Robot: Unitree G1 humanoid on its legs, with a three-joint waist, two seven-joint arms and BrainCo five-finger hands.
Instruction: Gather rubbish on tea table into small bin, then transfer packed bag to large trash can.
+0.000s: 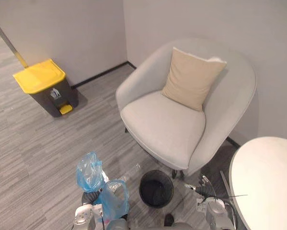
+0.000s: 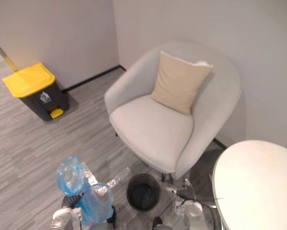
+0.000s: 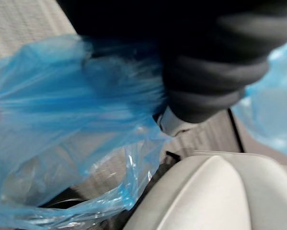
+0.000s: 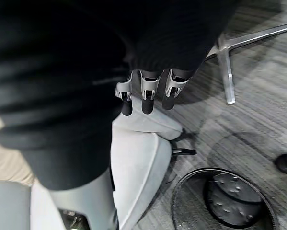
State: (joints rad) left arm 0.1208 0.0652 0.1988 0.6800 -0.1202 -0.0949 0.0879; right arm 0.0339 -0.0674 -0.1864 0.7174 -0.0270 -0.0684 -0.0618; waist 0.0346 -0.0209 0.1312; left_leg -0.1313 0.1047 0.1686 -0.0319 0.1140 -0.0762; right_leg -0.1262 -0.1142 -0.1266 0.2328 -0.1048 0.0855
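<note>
Grey floor (image 1: pixel 33 153) w/ armchair (image 1: pixel 165 127), sm black bin (image 1: pixel 156 189), yellow-lid trash can (image 1: pixel 41 79)

Beige cushion (image 1: pixel 192 77) on grey armchair (image 1: pixel 162 128)

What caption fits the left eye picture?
Left hand holds the blue bag beside the small black bin, yellow-lidded trash can beyond.

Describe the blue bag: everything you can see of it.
The blue bag is thin, see-through plastic, crumpled and wrinkled, with pale rubbish showing faintly inside. Its top is bunched, and one loose ear stands up. It is out of the small black bin and hangs at the left hand, to the bin's left, over the grey floor.
</note>
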